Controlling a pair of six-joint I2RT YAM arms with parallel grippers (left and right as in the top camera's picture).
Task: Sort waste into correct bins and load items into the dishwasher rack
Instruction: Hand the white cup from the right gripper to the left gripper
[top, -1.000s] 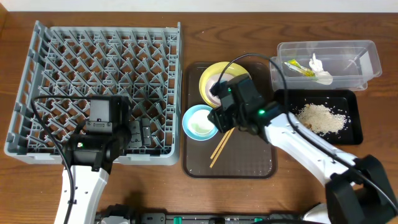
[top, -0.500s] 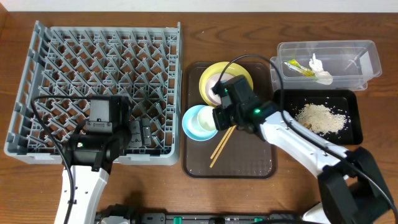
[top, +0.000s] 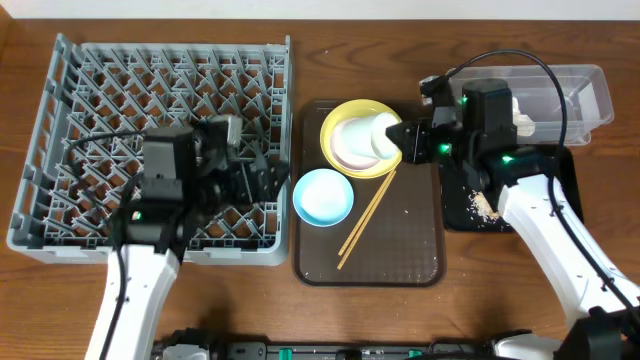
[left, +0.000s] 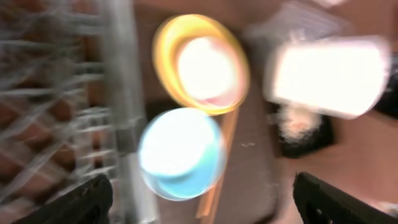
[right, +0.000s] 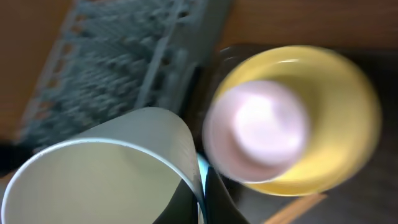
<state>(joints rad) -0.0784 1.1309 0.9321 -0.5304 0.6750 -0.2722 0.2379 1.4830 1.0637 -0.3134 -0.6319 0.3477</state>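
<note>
Right wrist view: closest to the lens, the right claw (right: 200, 200) is clenched on the wall of the small white cup (right: 93, 186). A dark finger (right: 217, 208) presses its outer side, and the cup's open mouth faces the camera. Past the cup sits the round yellow plate (right: 339, 124) with the white bowl (right: 261, 130) resting in it. Farthest off, blurred, is the grey dishwasher rack (right: 118, 68).

From overhead, everything stands on the wooden counter (top: 230, 300), and the brown tray (top: 400, 255) lies at the middle. The wooden chopsticks (top: 364, 214) slant across the tray's centre. The light-blue bowl (top: 323, 196) stands at its left edge, just beside them. The plate fills the tray's far end. The cup hangs tipped on its side over the plate's right rim; whether it touches the plate cannot be told.

Left of the tray, the left claw (top: 268, 178) hovers above the rack's side nearest the tray. Its jaws are released and spread wide on nothing. The blurred left wrist view shows a fingertip (left: 87, 200) in each lower corner.

Right of the tray, the right arm covers most of the black tray (top: 565, 200); beige crumbs (top: 486, 206) show in it. Beyond lies the clear tub (top: 585, 90), a white scrap (top: 524, 123) inside. Any print is too small to read.
</note>
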